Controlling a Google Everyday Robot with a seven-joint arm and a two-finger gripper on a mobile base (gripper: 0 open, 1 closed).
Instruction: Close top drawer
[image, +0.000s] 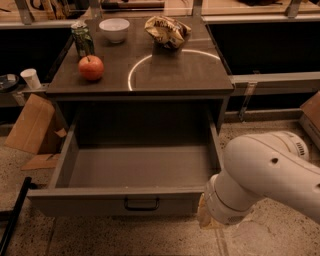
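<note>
The top drawer (100, 202) is pulled far out of the grey cabinet and its inside is bare. Its flat grey front carries a small black bail handle (142, 204) at the centre. My white arm (270, 175) comes in from the right, low in the view. My gripper (204, 216) is at the right end of the drawer front, mostly hidden behind the arm's wrist.
On the cabinet top (165, 75) stand a red apple (91, 67), a green can (82, 39), a white bowl (114, 29) and a crumpled chip bag (167, 31). Cardboard (27, 125) leans at the left. A black pole (12, 215) stands at the lower left.
</note>
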